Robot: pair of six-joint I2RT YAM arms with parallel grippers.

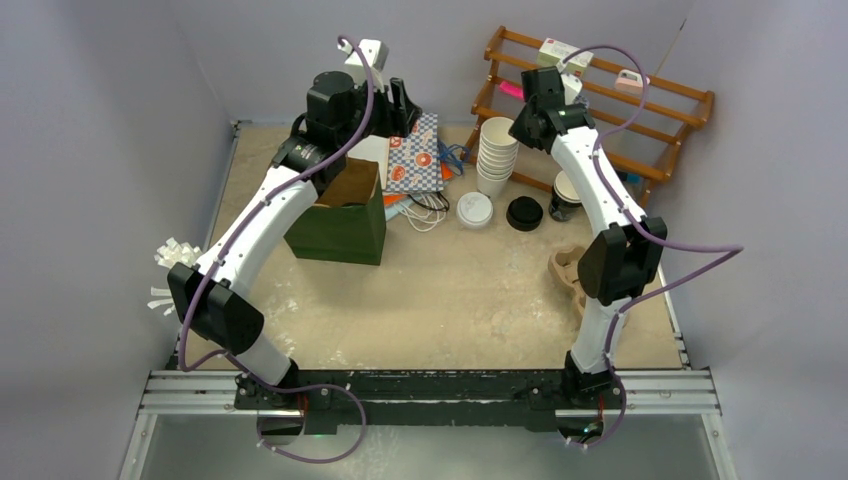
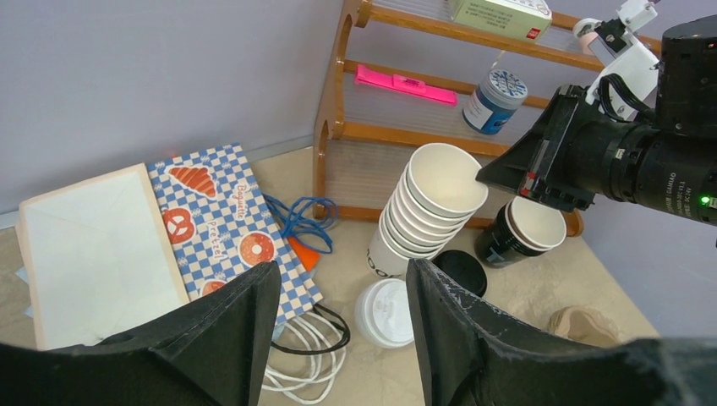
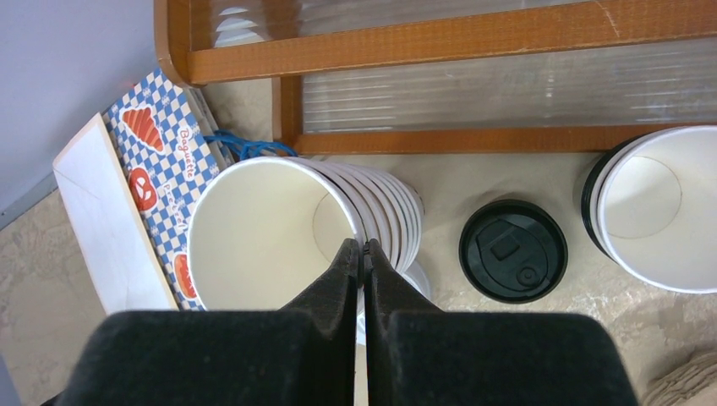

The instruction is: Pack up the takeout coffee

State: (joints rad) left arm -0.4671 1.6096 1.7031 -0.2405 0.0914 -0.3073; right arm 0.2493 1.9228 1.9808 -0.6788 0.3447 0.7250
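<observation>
Lid (image 2: pixel 385 311) before cup stack (image 2: pixel 414 220), maybe touching; rack (image 2: pixel 406 137) behind stack.
</observation>
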